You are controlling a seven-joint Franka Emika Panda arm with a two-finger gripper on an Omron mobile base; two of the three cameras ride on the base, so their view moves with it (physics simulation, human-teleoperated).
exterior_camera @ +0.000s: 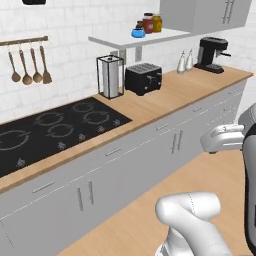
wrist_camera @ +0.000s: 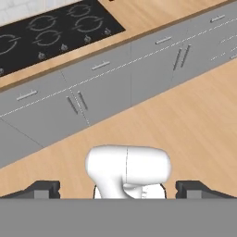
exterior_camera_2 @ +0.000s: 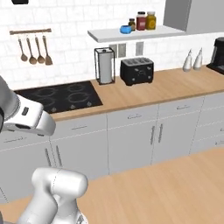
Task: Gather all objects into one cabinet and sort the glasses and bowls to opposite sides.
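Note:
A small glossy blue bowl (exterior_camera: pixel 138 33) (exterior_camera_2: pixel 126 29) sits on the white shelf backed by white tiles (exterior_camera: pixel 112 40) (exterior_camera_2: pixel 105 35), beside the lidded jars (exterior_camera: pixel 149 22) (exterior_camera_2: pixel 141 20). My gripper (wrist_camera: pixel 118 190) is open, its dark fingertips (wrist_camera: pixel 44 189) far apart with nothing between them. It points down at the wooden floor and the grey cupboard fronts, far from the bowl. The two mugs, the wide black bowl and the grey-backed slab shelf are out of view.
On the wooden counter (exterior_camera: pixel 175 95) (exterior_camera_2: pixel 166 87) stand a paper-towel holder (exterior_camera: pixel 110 76) (exterior_camera_2: pixel 104 65), a black toaster (exterior_camera: pixel 143 78) (exterior_camera_2: pixel 137 71), two bottles (exterior_camera: pixel 184 61) and a coffee machine (exterior_camera: pixel 212 54). A black hob (exterior_camera: pixel 55 127) (exterior_camera_2: pixel 61 97) lies to the left, with utensils (exterior_camera: pixel 29 65) hanging above it.

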